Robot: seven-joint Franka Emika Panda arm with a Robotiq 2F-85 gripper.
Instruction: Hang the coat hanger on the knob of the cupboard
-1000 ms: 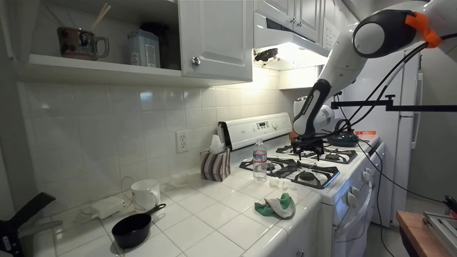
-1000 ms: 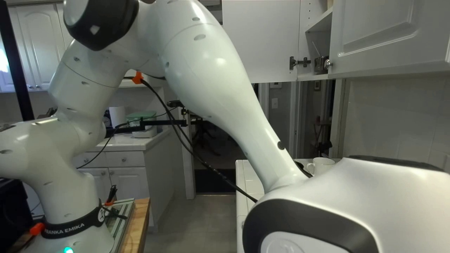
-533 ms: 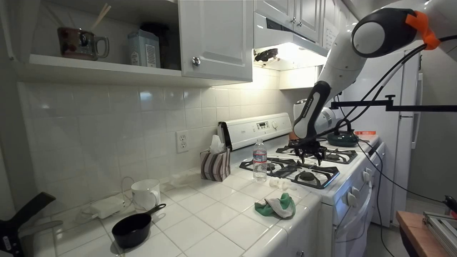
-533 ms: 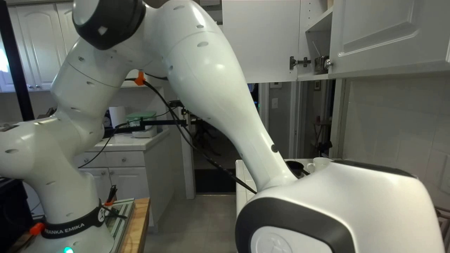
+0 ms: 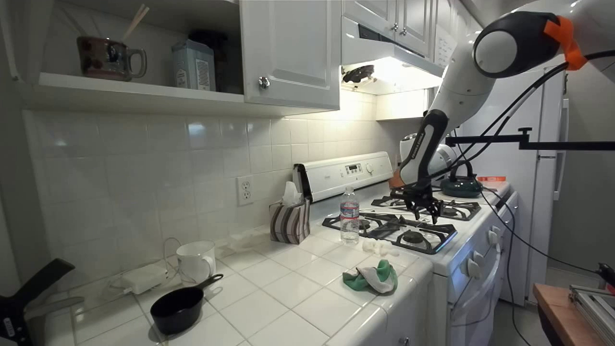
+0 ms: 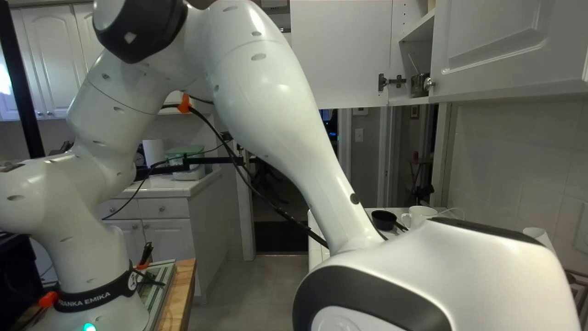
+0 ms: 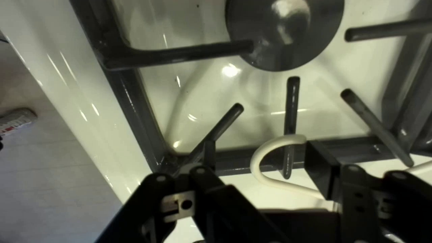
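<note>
Black fingers (image 7: 322,168) stand apart on the gripper (image 7: 263,157), with the hook of the white hanger (image 7: 255,164) showing between them; whether they touch it I cannot tell. Beneath is the grate (image 7: 131,101), the hook seen across one prong. In an exterior view, well apart and higher, is the knob (image 5: 264,83) of the cupboard (image 5: 300,41).

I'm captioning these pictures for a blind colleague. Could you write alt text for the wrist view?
Black gripper with its jaws apart over a dark stove grate, a white coat hanger hook showing in the gap; whether the jaws touch it is unclear. A round burner is at the top edge, floor at left.
</note>
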